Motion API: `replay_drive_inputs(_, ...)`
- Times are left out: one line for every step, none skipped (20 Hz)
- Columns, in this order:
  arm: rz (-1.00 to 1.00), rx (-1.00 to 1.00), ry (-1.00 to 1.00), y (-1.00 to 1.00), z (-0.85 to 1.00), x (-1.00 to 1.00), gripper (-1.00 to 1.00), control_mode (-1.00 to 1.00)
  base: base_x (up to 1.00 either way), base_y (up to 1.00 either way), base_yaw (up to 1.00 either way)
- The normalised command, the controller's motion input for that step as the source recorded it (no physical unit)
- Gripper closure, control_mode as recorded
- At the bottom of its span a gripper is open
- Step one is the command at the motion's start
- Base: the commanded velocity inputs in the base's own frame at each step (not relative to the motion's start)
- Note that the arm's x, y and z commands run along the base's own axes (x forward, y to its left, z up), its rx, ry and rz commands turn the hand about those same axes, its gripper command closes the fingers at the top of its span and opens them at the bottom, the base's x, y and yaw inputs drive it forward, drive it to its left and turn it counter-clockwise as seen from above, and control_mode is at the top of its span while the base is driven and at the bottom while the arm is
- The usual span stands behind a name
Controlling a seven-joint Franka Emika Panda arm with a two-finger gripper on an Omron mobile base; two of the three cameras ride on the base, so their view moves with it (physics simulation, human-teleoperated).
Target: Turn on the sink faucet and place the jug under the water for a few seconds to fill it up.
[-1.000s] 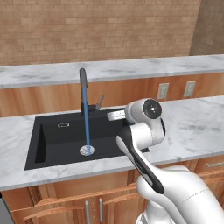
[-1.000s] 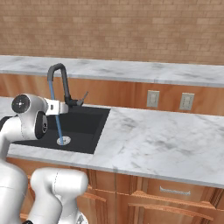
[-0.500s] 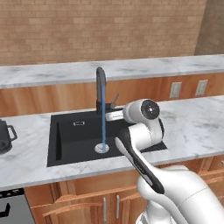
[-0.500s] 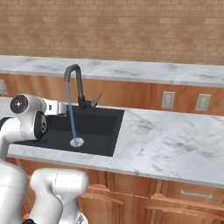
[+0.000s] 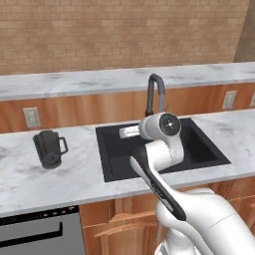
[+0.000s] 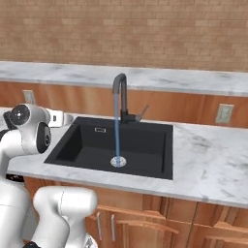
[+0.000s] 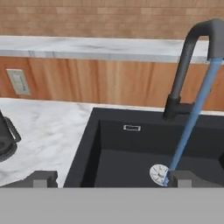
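The dark jug [image 5: 50, 148] stands upright on the marble counter left of the sink [image 5: 112, 157], its loop handle facing the basin; its edge [image 7: 6, 138] shows at the left of the hand view. The black gooseneck sink faucet [image 6: 121, 97] [image 7: 183, 70] is running. A thin blue stream of water [image 6: 116, 133] [image 7: 192, 118] falls onto the silver drain [image 6: 117, 162]. My gripper [image 7: 111, 179] is open with nothing between its fingers. It hangs over the sink's left front part, well to the right of the jug.
A raised marble ledge [image 5: 74, 82] with wood panelling and wall outlets [image 5: 31, 116] [image 6: 224, 114] runs behind the counter. The faucet's lever [image 6: 142, 113] tilts up to the right. A dark appliance front [image 5: 40, 234] sits below the counter at the left.
The base has driven left, so the sink and faucet have slid right in both base views and the jug has come into sight. The water keeps running and the gripper stays open.
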Motion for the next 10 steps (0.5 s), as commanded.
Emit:
replay_drive_inputs(0.0, 0.0, 0.0, 0.0, 0.0, 0.0, -1.0, 1.0, 0.0, 0.61, 0.0)
replay_drive_inputs(0.0, 0.0, 0.0, 0.0, 0.0, 0.0, -1.0, 1.0, 0.0, 0.61, 0.0)
replay_drive_inputs(0.0, 0.0, 0.0, 0.0, 0.0, 0.0, -1.0, 1.0, 0.0, 0.62, 0.0)
replay_drive_inputs(0.0, 0.0, 0.0, 0.0, 0.0, 0.0, -1.0, 1.0, 0.0, 0.6, 0.0)
replay_drive_inputs(0.0, 0.0, 0.0, 0.0, 0.0, 0.0, -1.0, 1.0, 0.0, 0.53, 0.0)
replay_drive_inputs(0.0, 0.0, 0.0, 0.0, 0.0, 0.0, -1.0, 1.0, 0.0, 0.46, 0.0)
replay_drive_inputs(0.0, 0.0, 0.0, 0.0, 0.0, 0.0, -1.0, 1.0, 0.0, 0.47, 0.0)
replay_drive_inputs(0.0, 0.0, 0.0, 0.0, 0.0, 0.0, -1.0, 1.0, 0.0, 0.44, 0.0)
replay_drive_inputs(0.0, 0.0, 0.0, 0.0, 0.0, 0.0, -1.0, 1.0, 0.0, 0.37, 0.0)
replay_drive_inputs(0.0, 0.0, 0.0, 0.0, 0.0, 0.0, -1.0, 1.0, 0.0, 0.36, 0.0)
